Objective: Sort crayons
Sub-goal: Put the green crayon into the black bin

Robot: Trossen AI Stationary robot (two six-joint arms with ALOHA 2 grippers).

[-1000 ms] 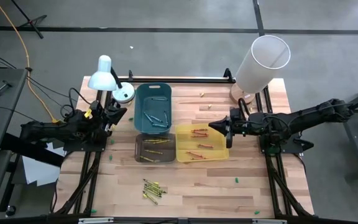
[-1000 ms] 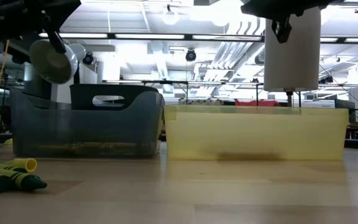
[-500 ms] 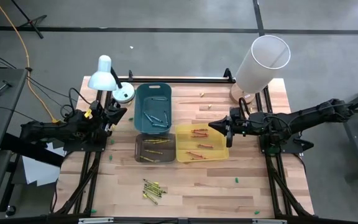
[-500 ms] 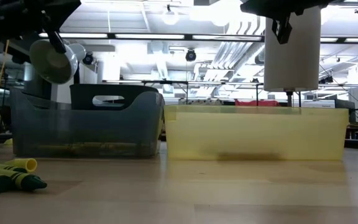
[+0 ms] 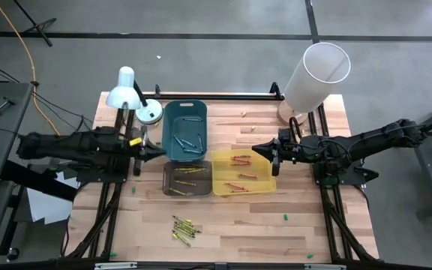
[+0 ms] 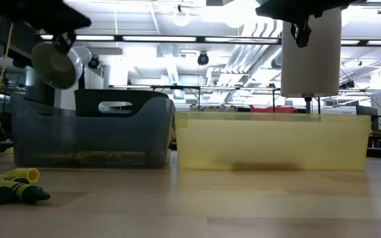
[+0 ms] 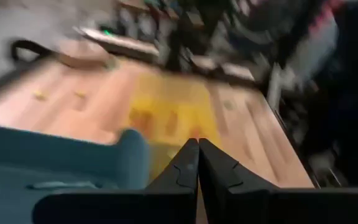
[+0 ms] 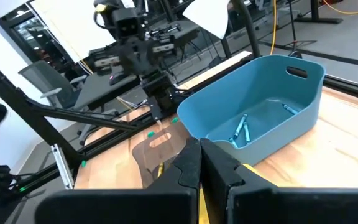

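The left end effector point(image 5: 159, 151) sits left of centre in the high view, its two fingers pressed together with nothing between them, pointing at the lower left corner of the blue bin point(image 5: 184, 129). In the left wrist view the closed fingers point(image 7: 197, 163) meet in a point over the blurred bin edge. The right end effector point(image 5: 256, 149) is just right of centre in the high view, at the upper right corner of the yellow bin point(image 5: 244, 172), also fully closed and empty; the right wrist view shows its fingers point(image 8: 199, 160) touching.

The crayons lie in four places. A loose pile of yellow and green crayons point(image 5: 182, 229) rests on the wooden tabletop point(image 5: 306, 217) in the lower middle of the high view, well apart from both end effectors. Blue crayons point(image 5: 186, 144) lie inside the blue bin, red and orange ones point(image 5: 240, 174) inside the yellow bin, and a few more point(image 5: 186, 180) in the brown bin point(image 5: 187, 178) just below the blue one. In the low view, green and yellow crayons point(image 6: 12, 185) show at the lower left.

A white desk lamp point(image 5: 128, 91) stands at the upper left of the tabletop, and a white cylinder point(image 5: 316, 77) at the upper right.
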